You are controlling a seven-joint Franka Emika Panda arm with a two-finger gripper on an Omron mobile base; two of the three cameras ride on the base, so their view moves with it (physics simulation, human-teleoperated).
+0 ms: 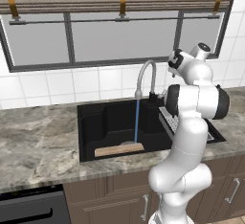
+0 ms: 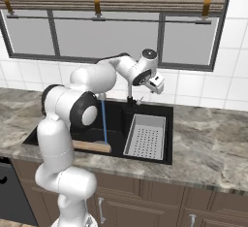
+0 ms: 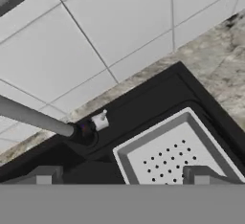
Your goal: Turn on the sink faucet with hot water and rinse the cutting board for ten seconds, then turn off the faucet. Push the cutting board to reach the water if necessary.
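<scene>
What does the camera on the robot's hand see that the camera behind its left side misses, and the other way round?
Hand view alone: the faucet's small handle close up, and the open pincer hanging above the tray.

Left base view alone: the blue water falling just behind the cutting board, and the window.

Both: the black sink, the faucet, the grey perforated tray, white wall tiles and the marble counter.

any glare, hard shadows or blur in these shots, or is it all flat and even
Left base view: flat, even light, no glare on the faucet, the sink reads as solid black. Right base view: the same, the cutting board casts no clear shadow. Hand view: soft, coarse rendering, the drainboard tray holes slightly blurred.
</scene>
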